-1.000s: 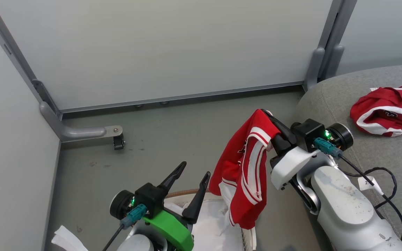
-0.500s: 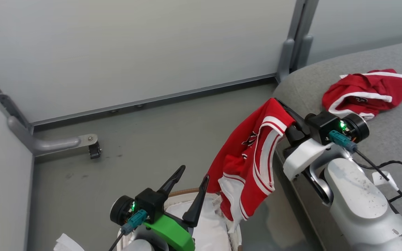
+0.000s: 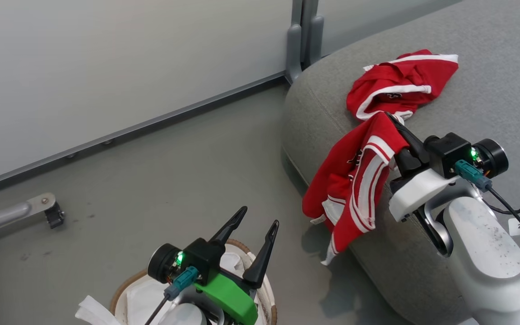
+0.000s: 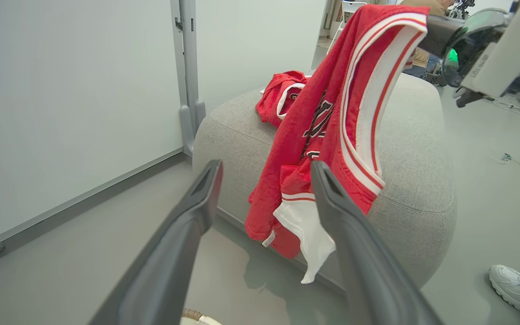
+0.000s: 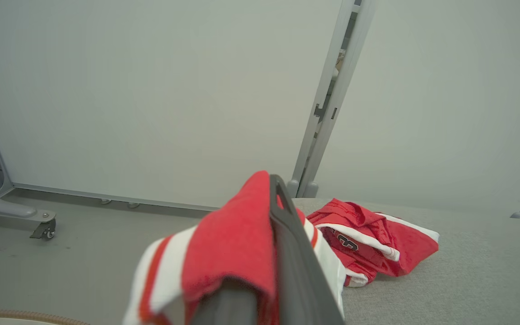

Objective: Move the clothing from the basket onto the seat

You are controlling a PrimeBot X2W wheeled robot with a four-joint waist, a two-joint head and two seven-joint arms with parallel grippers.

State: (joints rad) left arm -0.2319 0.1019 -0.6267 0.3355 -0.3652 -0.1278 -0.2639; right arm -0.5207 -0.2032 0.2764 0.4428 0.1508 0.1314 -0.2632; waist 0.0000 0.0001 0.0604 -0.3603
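Note:
My right gripper is shut on a red garment with white stripes, which hangs from its fingers over the rounded front edge of the grey seat. The cloth's lower end dangles down the seat's side, off the floor. A second red piece of clothing lies crumpled on the seat just beyond the gripper. My left gripper is open and holds nothing above the basket, where the white liner shows. In the left wrist view the hanging garment drapes beyond the open fingers.
White partition panels meet at a grey post behind the seat. A caster foot sits on the grey floor at the left. A black cable with a white tag lies on the seat. A person's shoe stands beside the seat.
The head camera has swung right. My right gripper has carried the red garment away from the basket to the seat's edge. The left gripper stays open over the basket.

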